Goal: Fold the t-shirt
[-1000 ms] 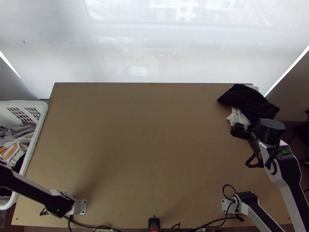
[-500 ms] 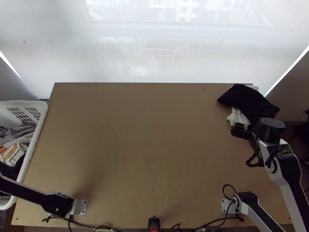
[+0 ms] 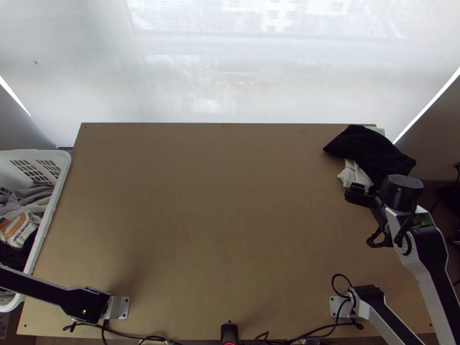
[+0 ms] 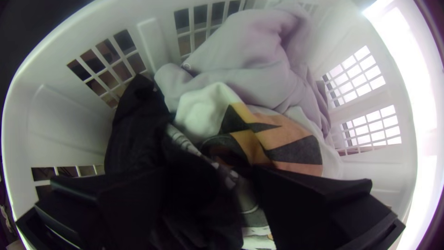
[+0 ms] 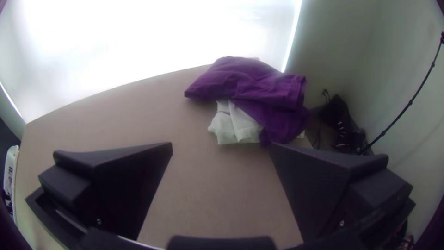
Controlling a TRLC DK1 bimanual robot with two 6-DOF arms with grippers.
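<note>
Black left jaws (image 4: pixel 210 171) gaping over white plastic basket (image 4: pixel 51 120); right jaws (image 5: pixel 222 147) standing apart; picking, spreading, folding all seemingly remaining.

The right claw (image 3: pixel 359 196) is spread, its two flat black fingers (image 5: pixel 323 185) well apart. Just behind that claw sits a round black joint (image 3: pixel 402 194), and farther back the right arm (image 3: pixel 430 256) slants away in silver-grey and black links. The left claw (image 4: pixel 210 172) has its fingers (image 4: pixel 319 199) apart too; behind it, the left arm (image 3: pixel 54 292) runs back to its mounting plate (image 3: pixel 119 307).
</note>
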